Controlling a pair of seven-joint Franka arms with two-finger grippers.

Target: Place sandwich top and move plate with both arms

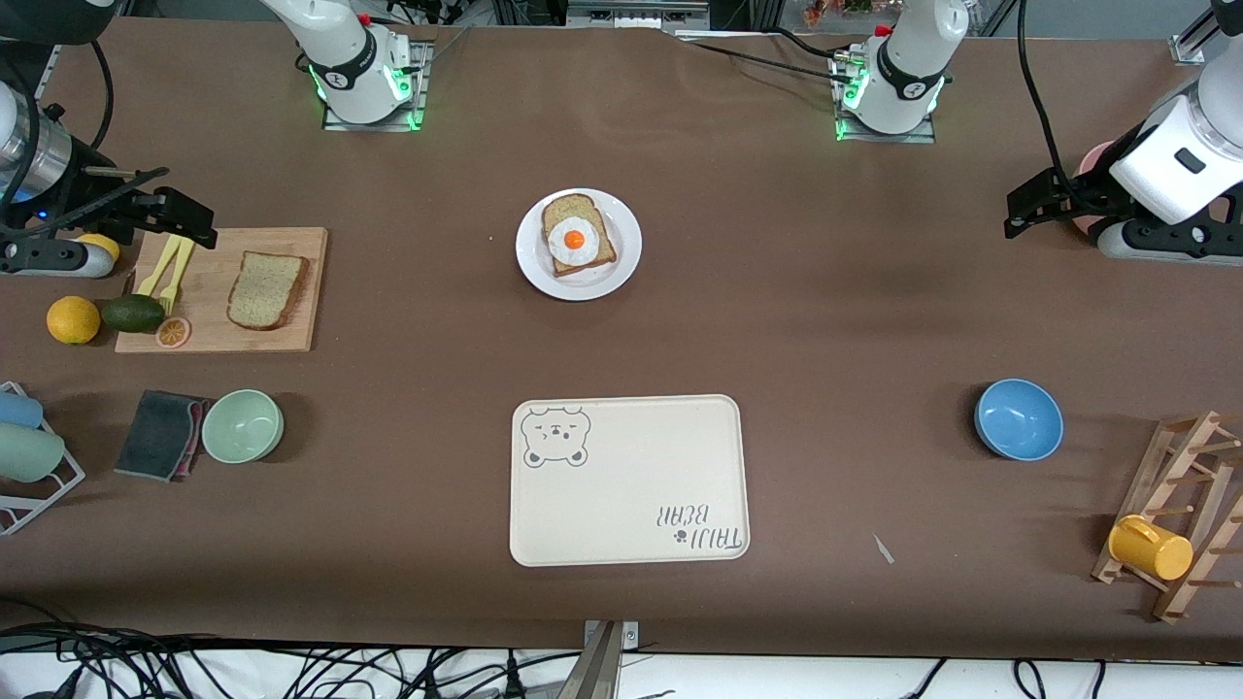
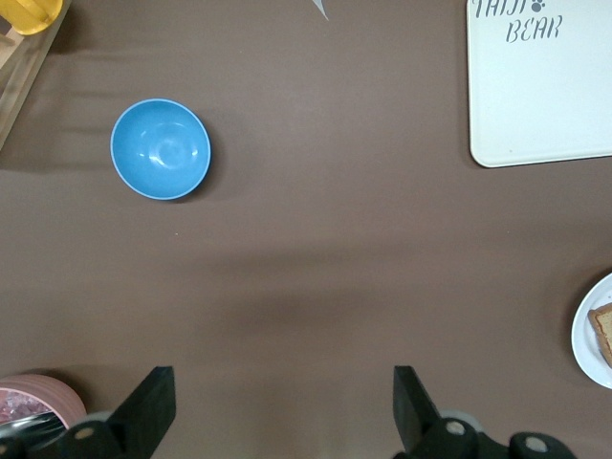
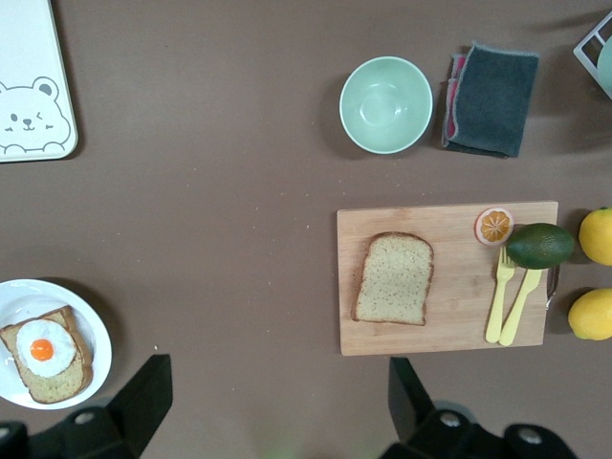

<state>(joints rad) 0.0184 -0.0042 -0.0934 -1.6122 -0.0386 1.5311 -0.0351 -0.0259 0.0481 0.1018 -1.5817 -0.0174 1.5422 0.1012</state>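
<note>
One plain square slice of brown bread, the sandwich top (image 1: 267,289), flat on one wooden cutting board (image 1: 291,320) toward the right arm's end of the table. On the same board: one yellow plastic fork, one yellow plastic knife, one round orange slice (image 1: 173,332). On the board's edge: one dark green avocado. Just beside the board: two yellow lemons (image 1: 73,319). One round white plate (image 1: 626,238) mid-table, with one bread slice topped by a fried egg (image 1: 577,240). One cream bear-printed tray (image 1: 629,480) nearer the camera. Two bowls: one pale green (image 1: 242,425), one blue (image 1: 1018,418). One grey folded cloth (image 1: 160,434). One yellow mug (image 1: 1150,548) on a wooden rack (image 1: 1180,466).

Right gripper (image 1: 189,221) over the board's edge, fingers wide apart, nothing held. Left gripper (image 1: 1029,206) over bare table at the left arm's end, fingers wide apart, nothing held.
</note>
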